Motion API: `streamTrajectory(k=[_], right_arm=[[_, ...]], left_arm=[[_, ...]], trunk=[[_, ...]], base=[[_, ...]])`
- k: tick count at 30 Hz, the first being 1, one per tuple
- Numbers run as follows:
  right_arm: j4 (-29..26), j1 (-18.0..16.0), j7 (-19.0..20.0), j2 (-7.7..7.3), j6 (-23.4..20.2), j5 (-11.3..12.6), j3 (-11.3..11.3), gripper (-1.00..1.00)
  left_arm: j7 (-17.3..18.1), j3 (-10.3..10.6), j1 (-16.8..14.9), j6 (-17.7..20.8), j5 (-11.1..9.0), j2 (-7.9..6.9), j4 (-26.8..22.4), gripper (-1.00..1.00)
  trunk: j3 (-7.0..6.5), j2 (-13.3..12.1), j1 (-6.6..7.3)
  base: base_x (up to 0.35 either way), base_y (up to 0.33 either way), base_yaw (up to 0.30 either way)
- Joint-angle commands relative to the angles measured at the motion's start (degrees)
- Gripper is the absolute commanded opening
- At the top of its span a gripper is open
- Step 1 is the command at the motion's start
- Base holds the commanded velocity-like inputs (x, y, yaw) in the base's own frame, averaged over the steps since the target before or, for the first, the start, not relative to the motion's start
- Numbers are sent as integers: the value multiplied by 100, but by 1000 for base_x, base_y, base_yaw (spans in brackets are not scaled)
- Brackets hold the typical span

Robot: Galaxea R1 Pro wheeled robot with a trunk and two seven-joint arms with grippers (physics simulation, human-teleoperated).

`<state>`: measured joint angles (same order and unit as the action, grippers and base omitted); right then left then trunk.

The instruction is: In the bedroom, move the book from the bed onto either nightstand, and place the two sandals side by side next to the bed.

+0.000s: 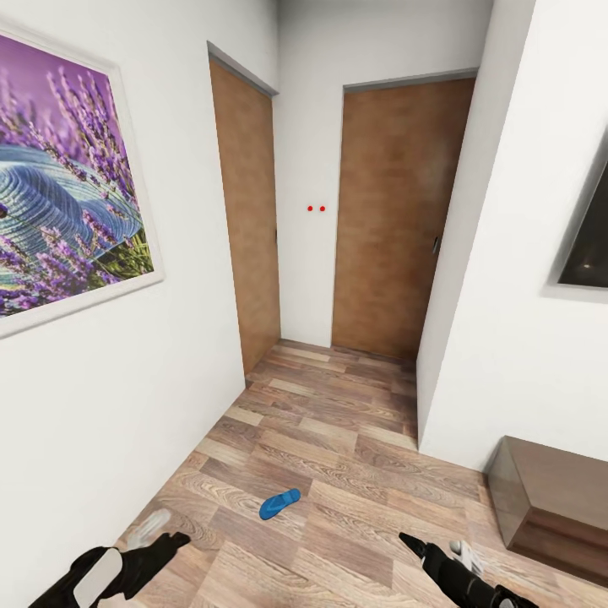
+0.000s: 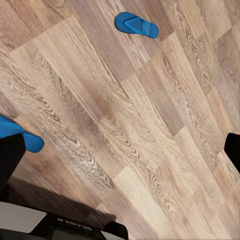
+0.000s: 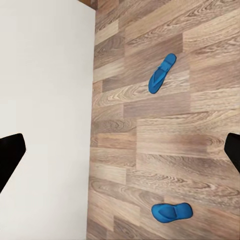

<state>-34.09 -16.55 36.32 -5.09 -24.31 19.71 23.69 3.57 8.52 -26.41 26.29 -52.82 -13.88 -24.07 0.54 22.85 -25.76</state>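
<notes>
Robot in a hallway facing two brown doors [image 1: 397, 211]. One blue flip-flop [image 1: 279, 503] lay flat on the wood-plank floor [image 1: 338, 439], strap up, ahead of and between the left gripper [image 1: 165, 532] and right gripper [image 1: 435, 549]. The right wrist view showed two flip-flops, well apart, the nearer one [image 3: 172, 211] and the farther one [image 3: 162, 73] both out on the open floor. Both grippers' fingers stood spread and empty. Judged best approach: descend over one sandal, pinch across its sole edges, keeping the thong strap free.
</notes>
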Motion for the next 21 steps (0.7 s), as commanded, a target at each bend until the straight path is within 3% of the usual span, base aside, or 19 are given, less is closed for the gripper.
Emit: streamTrajectory(k=[1, 21], right_arm=[[2, -4, 14, 1, -47, 37, 17, 100], [25, -6, 26, 176, 2, 36, 78, 100]], left_arm=[[13, 19, -3, 10, -5, -15, 5, 100], [13, 0, -5, 7, 1, -86, 43, 100]], trunk=[[6, 7, -3], [6, 7, -3]], base=[[0, 0, 0], [0, 0, 0]])
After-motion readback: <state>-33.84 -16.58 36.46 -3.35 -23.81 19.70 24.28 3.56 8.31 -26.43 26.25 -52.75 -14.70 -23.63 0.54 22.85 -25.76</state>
